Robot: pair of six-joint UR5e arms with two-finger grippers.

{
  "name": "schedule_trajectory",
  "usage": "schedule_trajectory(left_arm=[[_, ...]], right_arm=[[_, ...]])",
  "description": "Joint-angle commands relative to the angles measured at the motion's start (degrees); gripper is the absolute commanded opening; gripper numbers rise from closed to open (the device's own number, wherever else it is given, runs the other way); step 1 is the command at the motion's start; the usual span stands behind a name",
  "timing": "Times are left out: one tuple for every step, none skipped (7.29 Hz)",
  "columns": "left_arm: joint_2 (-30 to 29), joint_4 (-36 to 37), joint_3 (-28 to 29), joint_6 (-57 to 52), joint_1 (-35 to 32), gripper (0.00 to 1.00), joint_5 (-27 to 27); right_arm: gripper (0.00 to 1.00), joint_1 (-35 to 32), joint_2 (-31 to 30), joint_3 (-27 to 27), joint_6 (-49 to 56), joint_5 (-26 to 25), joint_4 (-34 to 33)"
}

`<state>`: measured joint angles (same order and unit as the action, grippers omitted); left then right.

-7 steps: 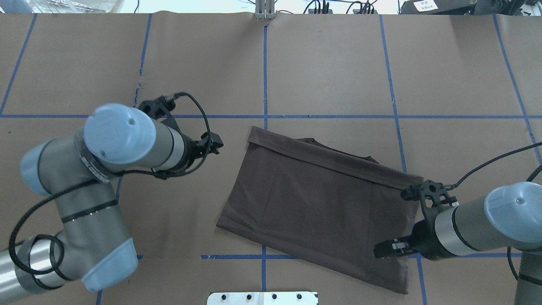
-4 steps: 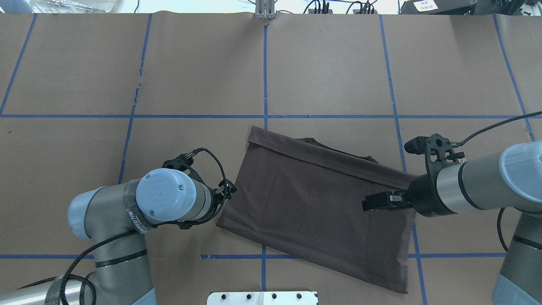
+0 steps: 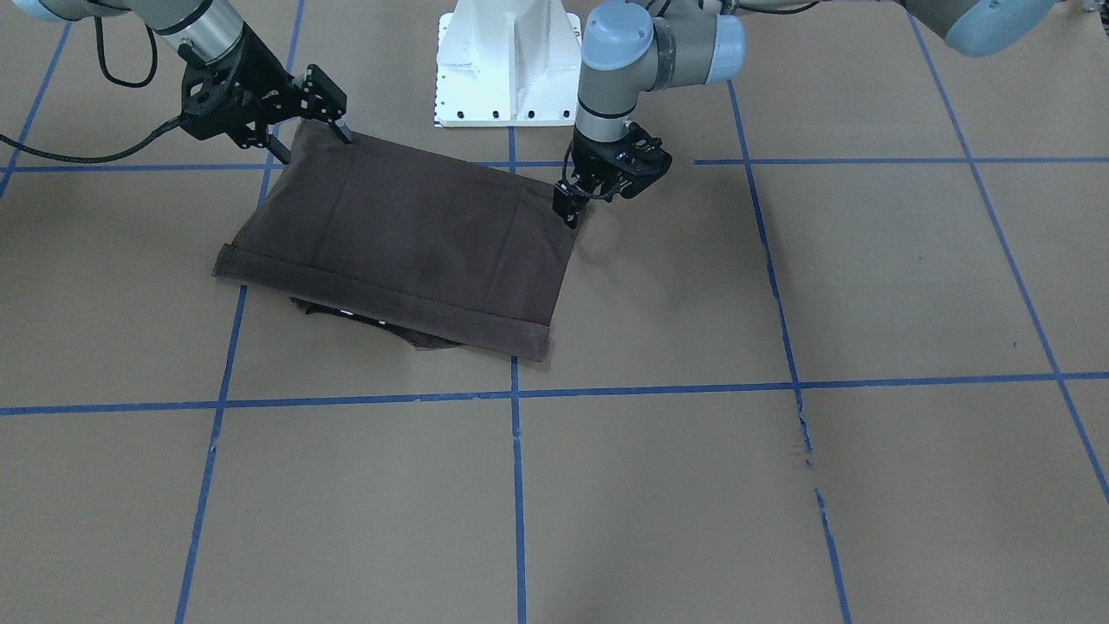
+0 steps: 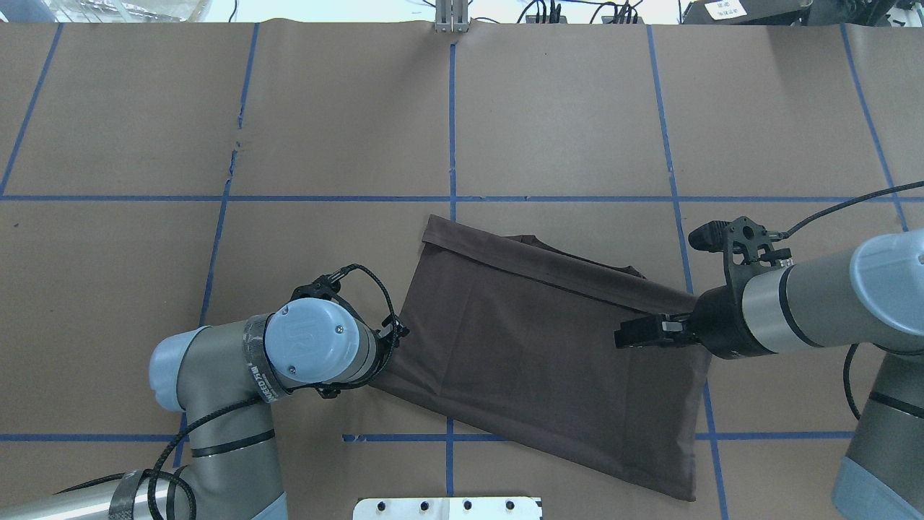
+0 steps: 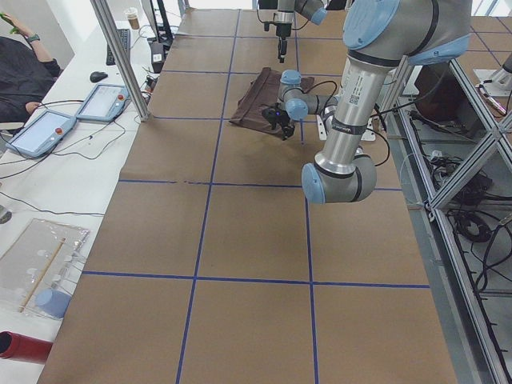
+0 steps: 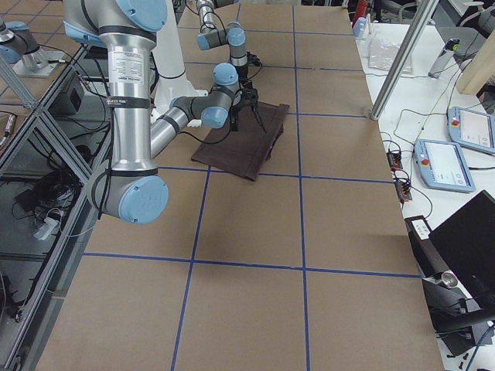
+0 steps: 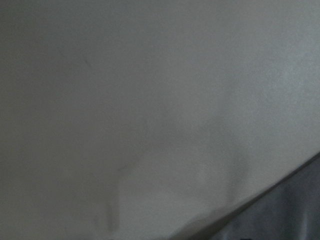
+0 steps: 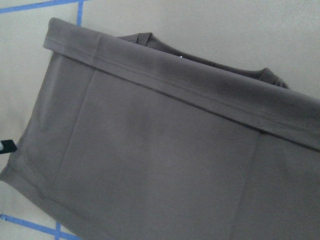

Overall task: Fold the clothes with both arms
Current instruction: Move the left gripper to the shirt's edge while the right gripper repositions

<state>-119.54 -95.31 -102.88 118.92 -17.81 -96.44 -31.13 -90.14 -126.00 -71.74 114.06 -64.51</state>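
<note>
Overhead exterior: T-shirt (image 4: 548,347) on brown paper (image 4: 563,108)

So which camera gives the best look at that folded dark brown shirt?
The overhead exterior view: the dark brown folded T-shirt is large and seen from above. The front-facing view shows it too, but smaller. The right wrist view crops it, both side views show it tiny, and the left wrist view is blurred.
</note>
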Motion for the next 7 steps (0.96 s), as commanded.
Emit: schedule_trajectory(left_arm=[[-0.2,0.1,-0.1,1.0,0.7,0.85,-0.1],[-0.5,0.1,0.0,1.9,1.9,0.80,-0.1],[-0.7,0.1,0.0,2.9,2.0,0.69,-0.1],[-0.7,0.1,0.0,3.2,2.6,0.60,-0.1],[-0.6,0.1,0.0,3.3,3.0,0.30,-0.1],[-0.3,0.2,-0.7,3.3,3.0,0.00,0.0],[-0.2,0.3,-0.7,3.3,3.0,0.00,0.0]], right_arm=[[1.00,-0.2,-0.1,0.2,0.0,0.0,0.0],[1.00,-0.2,0.0,0.3,0.0,0.1,0.0],[1.00,-0.4,0.0,0.3,0.0,0.2,0.0],[1.00,-0.4,0.0,0.3,0.0,0.2,0.0],[1.00,-0.5,0.0,0.3,-0.1,0.2,0.0],[1.00,-0.6,0.0,0.3,0.0,0.2,0.0],[1.00,-0.8,0.0,0.3,0.0,0.2,0.0]])
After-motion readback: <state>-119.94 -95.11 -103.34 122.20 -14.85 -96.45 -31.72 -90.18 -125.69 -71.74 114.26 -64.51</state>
